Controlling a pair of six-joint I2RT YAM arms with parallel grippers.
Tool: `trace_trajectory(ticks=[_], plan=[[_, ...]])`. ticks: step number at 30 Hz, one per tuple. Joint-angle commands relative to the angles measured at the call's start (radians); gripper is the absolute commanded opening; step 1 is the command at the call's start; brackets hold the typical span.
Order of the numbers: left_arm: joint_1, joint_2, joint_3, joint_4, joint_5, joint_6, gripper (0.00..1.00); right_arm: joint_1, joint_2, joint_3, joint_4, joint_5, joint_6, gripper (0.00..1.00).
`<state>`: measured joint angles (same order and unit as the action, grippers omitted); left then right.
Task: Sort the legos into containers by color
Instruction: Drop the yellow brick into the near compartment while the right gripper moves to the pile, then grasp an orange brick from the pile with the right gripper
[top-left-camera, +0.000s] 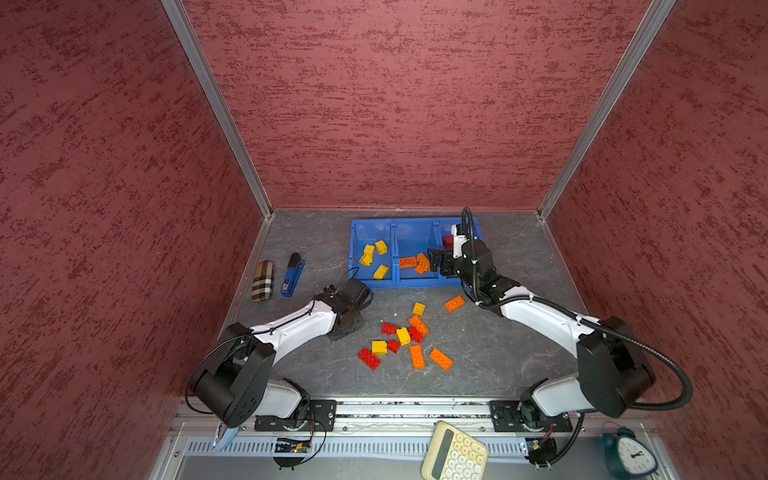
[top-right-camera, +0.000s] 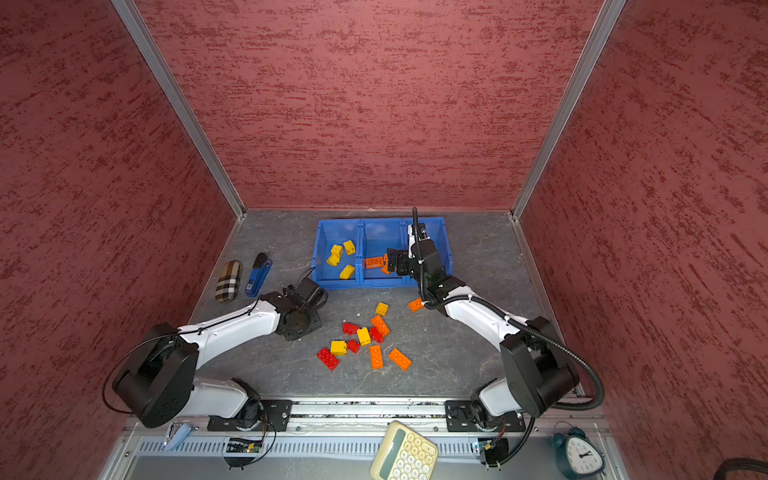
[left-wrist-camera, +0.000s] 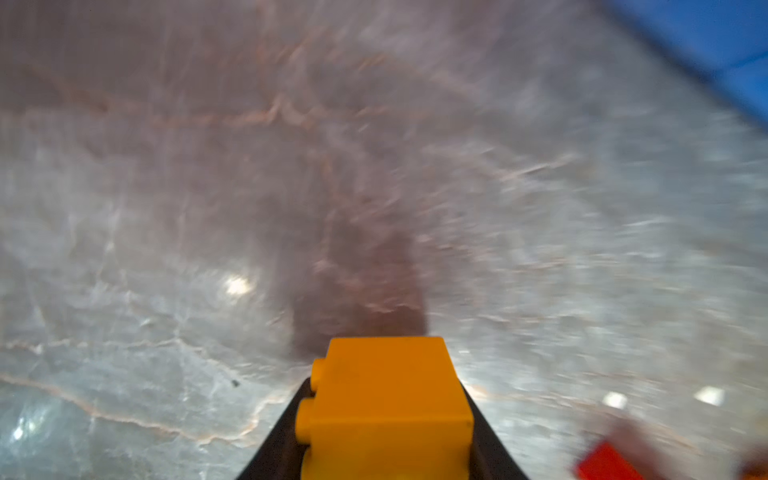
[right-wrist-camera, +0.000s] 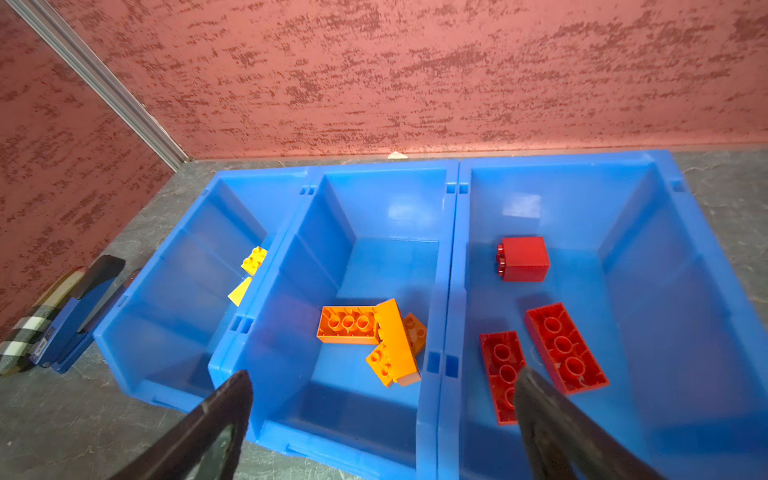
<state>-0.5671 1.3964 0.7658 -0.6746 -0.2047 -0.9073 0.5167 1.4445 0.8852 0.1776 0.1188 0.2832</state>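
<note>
The left wrist view shows the left gripper (left-wrist-camera: 384, 384) closed narrowly on a yellow brick (left-wrist-camera: 386, 415). Its dark fingers (left-wrist-camera: 282, 449) press both sides, and the studs face sideways. The marbled grey table (left-wrist-camera: 166, 249) behind is blurred; the brick seems still down close to it, though I cannot be sure. In both top views that arm's wrist sits left of centre, just below-left of the containers (top-left-camera: 374, 284), and hides the fingers.

The right gripper (right-wrist-camera: 384, 374) stands wide apart, holding nothing, above the front of the containers.

The containers lie at the upper centre of the table. The left bin holds yellow bricks (top-left-camera: 374, 257), the middle bin orange bricks (right-wrist-camera: 349, 328) and the right bin red bricks (right-wrist-camera: 565, 349). Loose legos (top-left-camera: 403, 338) in all three colours lie mid-table.

A blue stapler (top-left-camera: 293, 276) at the left carries a small label, too small to read. The calculator (top-left-camera: 455, 453) keys and the clock (top-left-camera: 629, 455) face at the lower edge are equally illegible.
</note>
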Motion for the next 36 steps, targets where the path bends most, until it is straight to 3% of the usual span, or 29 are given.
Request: trace_trajectory(ticks=[1,10,17,22,27,30,33,36], plan=[[-0.011,-0.013,0.108,0.037,-0.046,0.130,0.36,0.007,-0.037,-0.016,0.073,0.018,-0.018,0.99],[-0.002,0.197,0.420,0.088,-0.097,0.354,0.36,0.006,-0.072,-0.029,0.075,0.040,-0.017,0.99],[0.056,0.428,0.626,0.108,-0.084,0.405,0.37,0.006,-0.143,-0.080,0.040,0.051,0.001,0.99],[0.062,0.542,0.762,0.074,-0.084,0.415,0.43,0.007,-0.142,-0.118,-0.061,-0.050,0.059,0.99],[0.061,0.540,0.787,0.080,-0.065,0.410,0.54,0.010,-0.191,-0.189,-0.212,0.031,0.200,0.99],[0.062,0.515,0.774,0.088,-0.051,0.406,0.62,0.007,-0.233,-0.259,-0.235,0.013,0.245,0.99],[0.063,0.487,0.748,0.105,-0.032,0.406,0.67,0.008,-0.248,-0.311,-0.223,-0.069,0.186,0.99],[0.065,0.463,0.731,0.107,-0.033,0.407,0.72,0.001,-0.207,-0.277,-0.303,-0.078,0.120,0.99]])
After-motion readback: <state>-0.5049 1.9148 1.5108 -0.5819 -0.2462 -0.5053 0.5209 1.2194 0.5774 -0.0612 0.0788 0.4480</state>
